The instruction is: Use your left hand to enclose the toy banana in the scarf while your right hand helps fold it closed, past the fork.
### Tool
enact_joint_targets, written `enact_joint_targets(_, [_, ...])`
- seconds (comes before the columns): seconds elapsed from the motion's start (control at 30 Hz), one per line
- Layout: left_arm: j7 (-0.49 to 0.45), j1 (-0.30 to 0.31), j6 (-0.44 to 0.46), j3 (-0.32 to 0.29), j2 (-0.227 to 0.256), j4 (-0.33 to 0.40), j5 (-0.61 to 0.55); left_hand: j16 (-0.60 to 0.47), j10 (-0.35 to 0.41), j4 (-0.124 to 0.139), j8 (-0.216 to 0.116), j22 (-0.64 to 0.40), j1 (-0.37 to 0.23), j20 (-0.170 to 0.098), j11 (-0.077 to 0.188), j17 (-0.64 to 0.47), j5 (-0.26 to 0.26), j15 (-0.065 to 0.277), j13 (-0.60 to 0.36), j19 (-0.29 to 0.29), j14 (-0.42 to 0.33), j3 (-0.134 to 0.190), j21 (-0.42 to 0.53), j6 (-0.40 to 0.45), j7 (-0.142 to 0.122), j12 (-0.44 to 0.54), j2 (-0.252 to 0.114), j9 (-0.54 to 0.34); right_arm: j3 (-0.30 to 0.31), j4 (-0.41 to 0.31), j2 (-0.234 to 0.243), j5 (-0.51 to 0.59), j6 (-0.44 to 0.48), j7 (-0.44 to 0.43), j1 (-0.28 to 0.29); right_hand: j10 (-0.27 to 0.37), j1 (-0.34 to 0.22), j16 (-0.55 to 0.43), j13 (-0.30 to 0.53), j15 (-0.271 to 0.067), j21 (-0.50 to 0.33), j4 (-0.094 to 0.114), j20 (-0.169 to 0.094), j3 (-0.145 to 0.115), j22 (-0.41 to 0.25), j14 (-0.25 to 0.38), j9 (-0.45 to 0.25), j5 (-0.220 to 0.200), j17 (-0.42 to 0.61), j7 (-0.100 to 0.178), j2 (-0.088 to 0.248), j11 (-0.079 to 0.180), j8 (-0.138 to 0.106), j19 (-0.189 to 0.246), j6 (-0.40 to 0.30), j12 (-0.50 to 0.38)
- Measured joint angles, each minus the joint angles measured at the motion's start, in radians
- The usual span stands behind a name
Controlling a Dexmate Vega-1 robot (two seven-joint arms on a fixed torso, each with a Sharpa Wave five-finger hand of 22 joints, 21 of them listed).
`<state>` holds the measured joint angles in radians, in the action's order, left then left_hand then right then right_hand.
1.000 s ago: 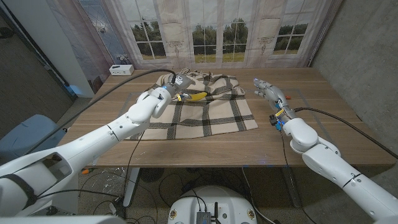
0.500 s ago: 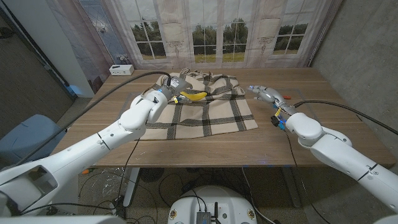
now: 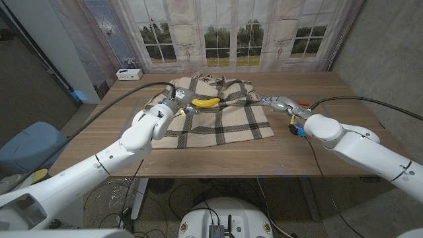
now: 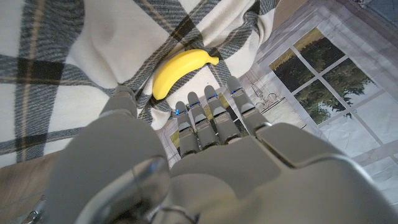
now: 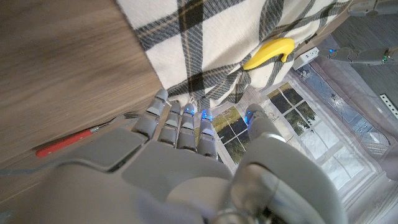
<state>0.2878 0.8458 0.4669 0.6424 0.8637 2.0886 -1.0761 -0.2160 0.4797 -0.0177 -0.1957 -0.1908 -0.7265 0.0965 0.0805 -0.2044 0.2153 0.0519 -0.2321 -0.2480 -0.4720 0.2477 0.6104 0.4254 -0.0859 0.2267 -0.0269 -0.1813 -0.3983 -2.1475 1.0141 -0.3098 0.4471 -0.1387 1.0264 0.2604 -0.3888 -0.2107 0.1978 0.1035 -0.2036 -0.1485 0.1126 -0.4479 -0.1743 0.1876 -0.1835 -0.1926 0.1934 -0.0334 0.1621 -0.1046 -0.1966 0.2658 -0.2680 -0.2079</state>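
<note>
scarf (image 3: 215,119): plaid only, no tag or lettering I can read
toy banana (image 3: 205,102): plain yellow, no sticker
fork (image 5: 74,139): red handle, no print
white box (image 3: 129,74) at the surface's far corner: too small to read

Wooden table (image 3: 218,155), brown grain, runs crosswise under the work area. Small white box (image 3: 129,73) sits at the far left corner of the tabletop. Sheer curtains (image 3: 173,33) hang behind the table over paned windows (image 3: 228,41); trees visible outside. Blue chair (image 3: 26,145) stands left of table.
</note>
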Motion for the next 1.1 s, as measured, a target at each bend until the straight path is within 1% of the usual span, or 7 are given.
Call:
enact_joint_targets(0.03, [0.000, 0.005, 0.004, -0.003, 0.001, 0.003, 0.001, 0.000, 0.000, 0.000, 0.000, 0.000, 0.000, 0.000, 0.000, 0.000, 0.000, 0.000, 0.000, 0.000, 0.000, 0.000, 0.000, 0.000, 0.000, 0.000, 0.000, 0.000, -0.011, -0.012, 0.008, 0.013, 0.044, 0.013, -0.011, -0.002, 0.000, 0.000, 0.000, 0.000, 0.000, 0.003, 0.000, 0.002, 0.000, 0.000, 0.000, 0.000, 0.000, 0.002, 0.000, 0.002, 0.000, 0.000, -0.002, 0.000])
enact_joint_targets(0.13, [0.001, 0.023, 0.021, -0.013, 0.005, 0.017, 0.004, 0.000, 0.000, 0.000, 0.000, 0.000, 0.000, 0.000, 0.000, 0.000, 0.000, -0.005, 0.000, 0.000, -0.005, 0.000, -0.003, 0.000, 0.000, 0.000, 0.000, 0.000, -0.041, -0.036, 0.025, 0.034, 0.102, 0.032, -0.040, 0.002, -0.005, 0.000, 0.000, -0.008, 0.000, 0.003, 0.004, 0.002, 0.000, -0.004, 0.000, 0.000, 0.000, 0.002, 0.005, 0.005, 0.000, -0.004, -0.002, 0.000])
enact_joint_targets(0.2, [0.001, 0.044, 0.032, -0.019, 0.008, 0.026, 0.007, 0.000, 0.000, 0.000, 0.000, 0.000, 0.000, 0.000, 0.000, 0.000, 0.000, -0.005, 0.000, 0.000, -0.005, 0.000, -0.004, 0.000, 0.000, 0.000, 0.000, 0.000, -0.055, -0.050, 0.032, 0.039, 0.112, 0.034, -0.053, 0.004, -0.005, 0.000, 0.000, -0.009, 0.000, 0.003, 0.005, 0.002, 0.000, -0.002, 0.000, 0.000, 0.000, 0.002, 0.005, 0.007, 0.000, -0.005, -0.002, 0.000])
enact_joint_targets(0.5, [-0.003, 0.102, 0.072, -0.052, 0.026, 0.069, 0.019, 0.000, 0.008, 0.000, 0.000, 0.000, 0.000, 0.000, 0.000, 0.000, 0.000, -0.005, 0.000, 0.000, -0.005, 0.000, -0.004, 0.007, 0.003, 0.000, 0.000, 0.000, -0.155, -0.111, 0.057, 0.139, 0.262, 0.086, -0.135, 0.007, -0.020, 0.000, 0.000, -0.031, 0.000, 0.013, 0.000, -0.012, 0.000, 0.001, 0.000, -0.004, 0.005, 0.012, 0.020, 0.018, 0.000, -0.010, -0.013, 0.000])
enact_joint_targets(0.7, [-0.010, 0.127, 0.090, -0.064, 0.034, 0.084, 0.024, 0.000, 0.007, 0.000, 0.000, 0.000, 0.000, 0.000, 0.000, 0.005, 0.000, -0.005, 0.000, 0.000, -0.005, 0.000, -0.004, 0.009, 0.002, 0.000, 0.000, 0.000, -0.229, -0.147, 0.063, 0.222, 0.336, 0.114, -0.185, 0.013, -0.028, 0.000, 0.000, -0.043, 0.000, 0.010, -0.004, -0.022, 0.000, -0.008, 0.000, -0.004, 0.004, 0.021, 0.022, 0.023, 0.000, -0.007, -0.022, 0.000])
enact_joint_targets(0.93, [-0.023, 0.148, 0.103, -0.077, 0.040, 0.095, 0.036, 0.000, 0.007, 0.000, 0.000, 0.000, 0.005, -0.004, 0.000, 0.005, 0.000, -0.005, 0.005, -0.004, -0.005, 0.000, -0.004, 0.009, 0.002, 0.000, -0.005, 0.000, -0.300, -0.171, 0.063, 0.310, 0.388, 0.143, -0.226, 0.016, -0.052, 0.000, 0.000, -0.049, 0.000, 0.001, -0.004, -0.031, 0.000, -0.013, 0.000, -0.004, 0.002, 0.016, 0.017, 0.026, -0.007, -0.007, -0.038, 0.000])
enact_joint_targets(1.1, [-0.031, 0.156, 0.110, -0.084, 0.045, 0.100, 0.044, 0.000, 0.007, 0.000, 0.000, 0.000, 0.005, -0.004, 0.000, 0.005, 0.000, -0.005, 0.005, -0.004, -0.005, 0.000, -0.004, 0.009, 0.002, 0.000, -0.005, 0.000, -0.369, -0.185, 0.052, 0.422, 0.447, 0.168, -0.261, 0.011, -0.066, 0.005, 0.000, -0.056, 0.000, -0.004, -0.004, -0.036, 0.000, -0.020, 0.000, -0.004, -0.001, 0.019, 0.013, 0.036, -0.007, -0.007, -0.041, 0.000])
